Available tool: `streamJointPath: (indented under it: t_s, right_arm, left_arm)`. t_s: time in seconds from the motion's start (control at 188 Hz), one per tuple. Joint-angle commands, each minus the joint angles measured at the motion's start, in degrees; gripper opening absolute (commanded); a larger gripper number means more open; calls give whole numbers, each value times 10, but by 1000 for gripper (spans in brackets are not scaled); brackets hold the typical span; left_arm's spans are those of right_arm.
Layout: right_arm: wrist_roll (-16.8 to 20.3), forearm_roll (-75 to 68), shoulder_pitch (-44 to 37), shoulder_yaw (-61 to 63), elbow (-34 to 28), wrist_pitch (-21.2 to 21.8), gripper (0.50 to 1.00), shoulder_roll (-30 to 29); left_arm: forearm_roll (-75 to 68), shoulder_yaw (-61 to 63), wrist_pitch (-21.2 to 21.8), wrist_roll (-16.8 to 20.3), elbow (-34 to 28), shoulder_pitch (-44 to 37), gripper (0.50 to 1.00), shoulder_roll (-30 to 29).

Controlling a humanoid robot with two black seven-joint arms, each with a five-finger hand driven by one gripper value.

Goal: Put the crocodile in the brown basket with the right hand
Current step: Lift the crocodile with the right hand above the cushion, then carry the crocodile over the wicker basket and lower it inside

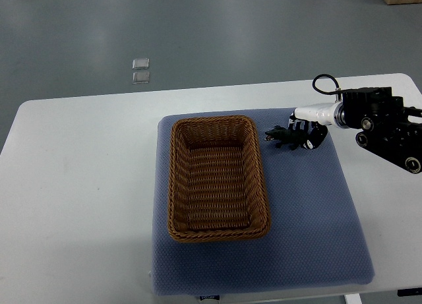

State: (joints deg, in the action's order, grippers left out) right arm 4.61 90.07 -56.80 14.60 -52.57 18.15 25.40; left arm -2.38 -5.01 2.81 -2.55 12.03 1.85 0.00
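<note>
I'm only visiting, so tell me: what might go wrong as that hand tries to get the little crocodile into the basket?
1. The right hand meets the crocodile at its tail end only, so the toy may tip or slip free when lifted.
2. The brown basket has its right wall between the toy and the basket floor. A low carry could snag the rim or push the basket along the blue mat.
</note>
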Motion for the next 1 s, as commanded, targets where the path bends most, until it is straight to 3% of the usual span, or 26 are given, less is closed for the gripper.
streamJointPath:
  t_s: [0.0,0.426,0.676,0.995]
  right_arm:
    - [-1,-3,-9,1,-1,1,603,2]
    - [-2,-24,-67,7,-13,21,615,27]
    - [-3,-82,-111,7,-62,33,613,33]
    - [-7,-89,-133,3,-99,34,617,-35]
  left_arm:
    - [0,0,0,0,0,1,1000,0]
    - [0,0,0,0,0,1,1000,0]
    - [0,0,0,0,0,1,1000,0]
    - [-1,0,0,0,3,1,1000,0]
